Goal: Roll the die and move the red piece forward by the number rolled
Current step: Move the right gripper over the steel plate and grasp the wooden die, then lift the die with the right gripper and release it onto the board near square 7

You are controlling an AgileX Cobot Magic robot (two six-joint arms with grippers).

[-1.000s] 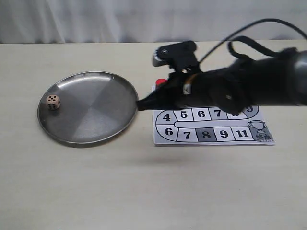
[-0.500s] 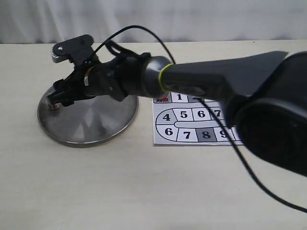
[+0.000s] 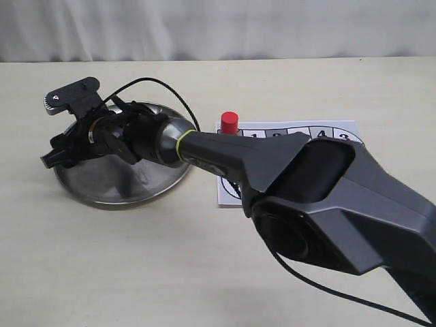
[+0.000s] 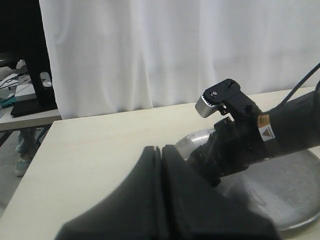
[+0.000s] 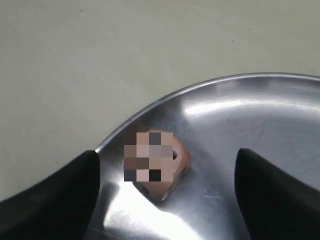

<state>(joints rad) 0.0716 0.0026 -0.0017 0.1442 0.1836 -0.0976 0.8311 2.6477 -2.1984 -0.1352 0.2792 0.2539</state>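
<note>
In the right wrist view the tan die (image 5: 159, 165) lies on the steel plate (image 5: 260, 115) just inside its rim. My right gripper (image 5: 166, 152) stands open with one black finger on each side of the die, neither touching it. In the exterior view that gripper (image 3: 56, 154) reaches across to the plate's (image 3: 136, 184) left edge and hides the die. The red piece (image 3: 229, 122) stands upright at the top left corner of the numbered board (image 3: 328, 131). My left gripper (image 4: 161, 150) is shut on nothing, high above the table.
The right arm's long dark body (image 3: 300, 184) lies over most of the board and crosses the plate. Its wrist camera (image 3: 68, 96) sticks up above the plate. A white curtain (image 3: 218, 27) closes off the far side of the table.
The right arm has swung left from above the board to the plate's left rim. The die is now hidden behind its gripper and the red piece is uncovered.
</note>
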